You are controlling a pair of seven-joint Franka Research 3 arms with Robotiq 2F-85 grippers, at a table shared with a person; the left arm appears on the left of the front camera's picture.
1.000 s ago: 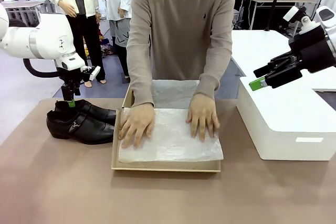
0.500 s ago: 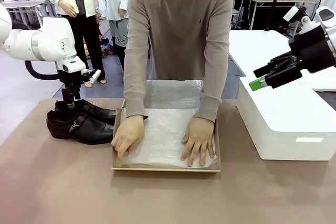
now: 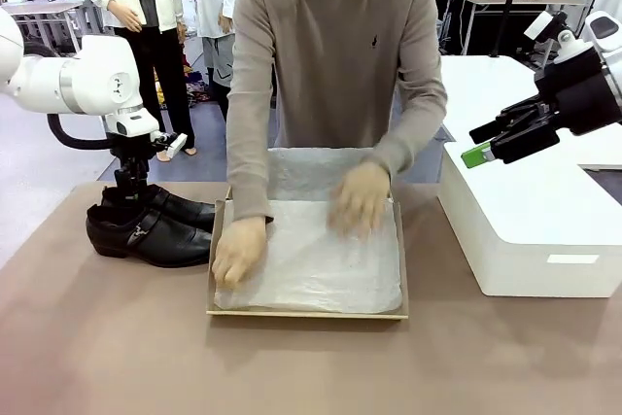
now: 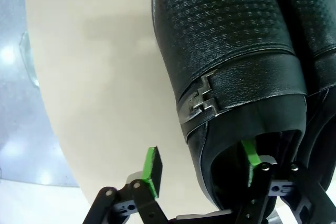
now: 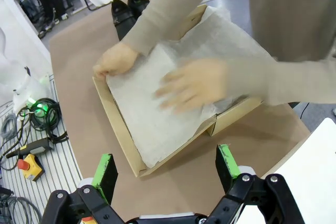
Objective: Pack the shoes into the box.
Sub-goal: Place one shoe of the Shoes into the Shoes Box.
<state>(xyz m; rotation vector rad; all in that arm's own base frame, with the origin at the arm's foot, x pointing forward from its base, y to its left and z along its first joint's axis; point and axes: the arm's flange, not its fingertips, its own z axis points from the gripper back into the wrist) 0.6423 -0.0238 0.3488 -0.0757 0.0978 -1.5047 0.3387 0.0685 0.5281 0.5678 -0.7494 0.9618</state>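
Note:
Two glossy black shoes [image 3: 151, 232] lie side by side on the table, left of the box [image 3: 306, 313], toes toward it. My left gripper [image 3: 129, 189] reaches down at their heel end. In the left wrist view the left gripper [image 4: 202, 169] is open astride the side wall of the buckled shoe [image 4: 226, 51]. One green pad [image 4: 251, 162] is inside the shoe's mouth. The other pad [image 4: 153, 170] is outside, a gap away from the leather. My right gripper [image 3: 483, 150] hangs open above the white block, with nothing between its fingers.
A person at the far side presses white tissue paper [image 3: 316, 264] into the box with one hand [image 3: 238, 250] and moves the other hand [image 3: 360, 196] over it. A large white block [image 3: 535, 230] stands at the right. Bare table lies in front.
The person's hands slid over the tissue paper, and one has lifted toward the box's far end. My left gripper stays at the shoes' heels. The right arm has not moved.

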